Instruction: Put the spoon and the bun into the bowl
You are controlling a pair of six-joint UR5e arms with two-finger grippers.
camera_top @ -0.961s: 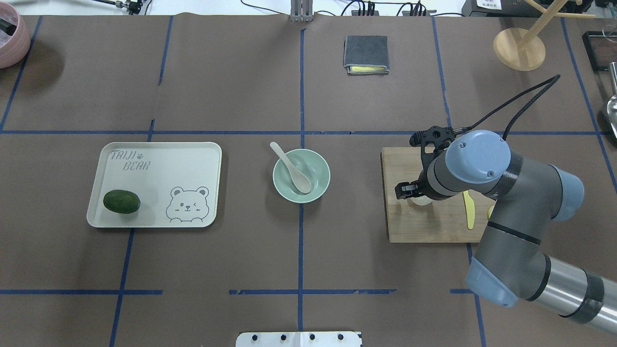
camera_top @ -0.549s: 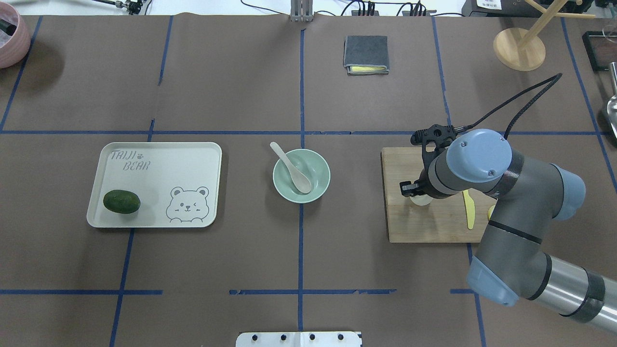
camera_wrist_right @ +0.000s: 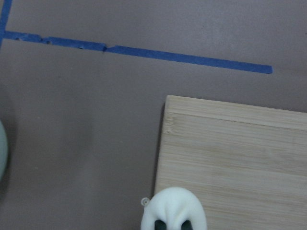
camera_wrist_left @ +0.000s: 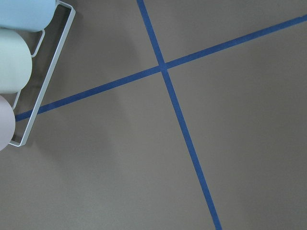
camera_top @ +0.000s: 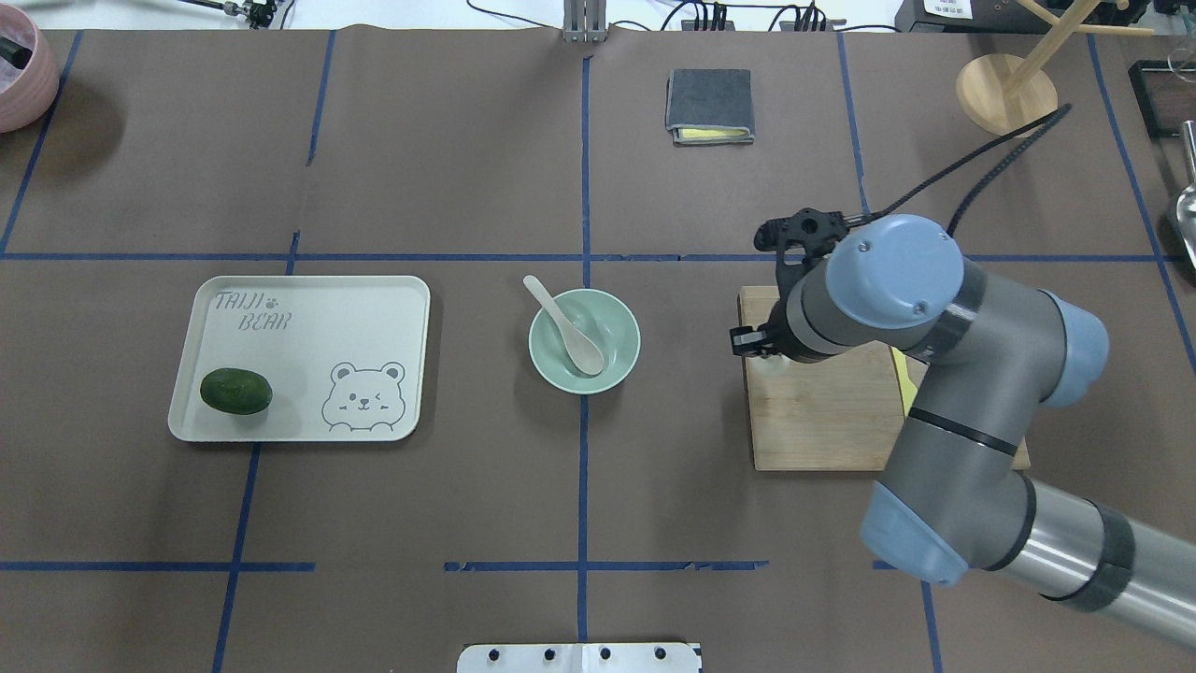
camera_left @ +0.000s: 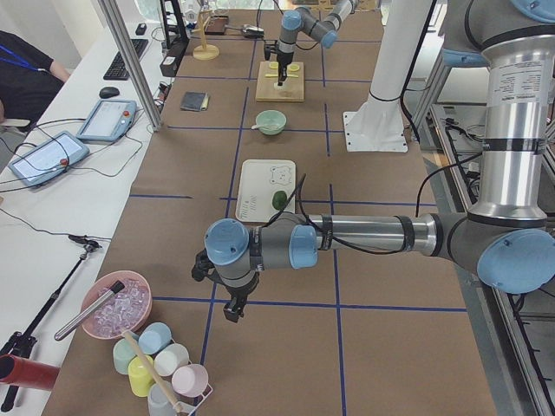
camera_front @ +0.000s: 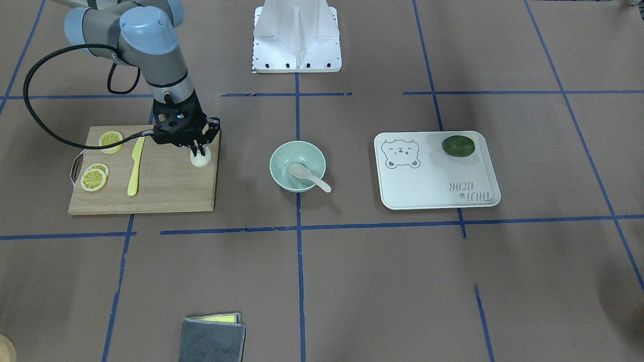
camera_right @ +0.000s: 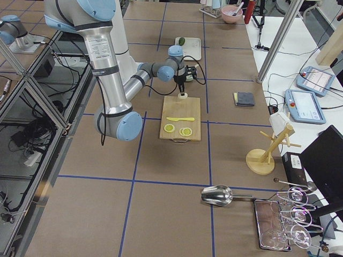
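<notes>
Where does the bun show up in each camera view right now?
Front-facing: bun in the right gripper, at the cutting board's upper right corner.
Overhead: mostly hidden under the right arm.
Exterior left: too small to tell.
Exterior right: at the board's far edge.
Left wrist: not in it.
Right wrist: bottom centre.
Shared landmark: the wooden cutting board.

Board [camera_front: 166, 186] at left is showing grained matt wood. Bowl [camera_front: 279, 157] and spoon [camera_front: 309, 177] are looking smooth, plastic; bun [camera_front: 200, 160] is looking matt, soft. Table cover [camera_front: 382, 281]: matt brown paper.
</notes>
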